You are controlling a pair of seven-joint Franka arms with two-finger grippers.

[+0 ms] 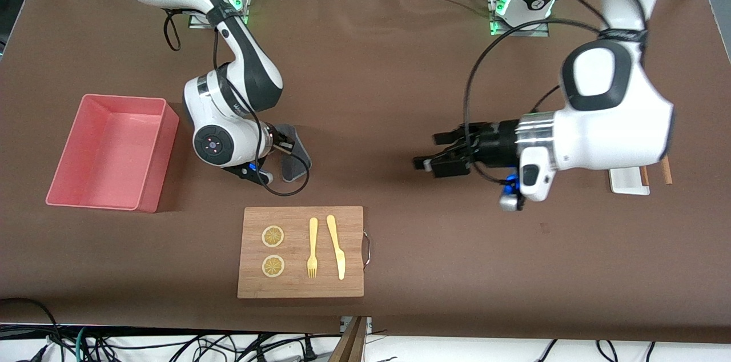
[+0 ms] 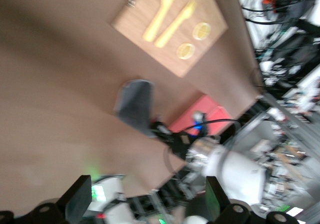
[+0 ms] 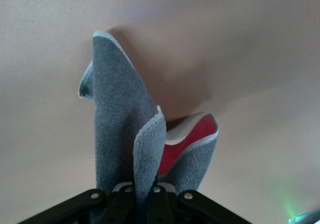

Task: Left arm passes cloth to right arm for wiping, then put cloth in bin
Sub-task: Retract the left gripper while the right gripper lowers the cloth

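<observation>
My right gripper (image 1: 284,148) is shut on the dark grey cloth (image 1: 295,157), which reaches down to the brown table between the pink bin (image 1: 154,168) and the table's middle. In the right wrist view the gripper (image 3: 142,190) pinches a fold of the cloth (image 3: 117,129), and the rest stands out from the jaws. My left gripper (image 1: 427,163) is open and empty over the middle of the table, pointing toward the cloth. In the left wrist view, that gripper (image 2: 147,201) has its fingers wide apart, and the cloth (image 2: 135,104) and bin (image 2: 200,115) show farther off.
A wooden cutting board (image 1: 300,288) with two lemon slices, a yellow fork and a yellow knife lies nearer to the front camera than the cloth. A small white tray (image 1: 628,182) and brown sticks (image 1: 665,171) lie at the left arm's end, partly under that arm.
</observation>
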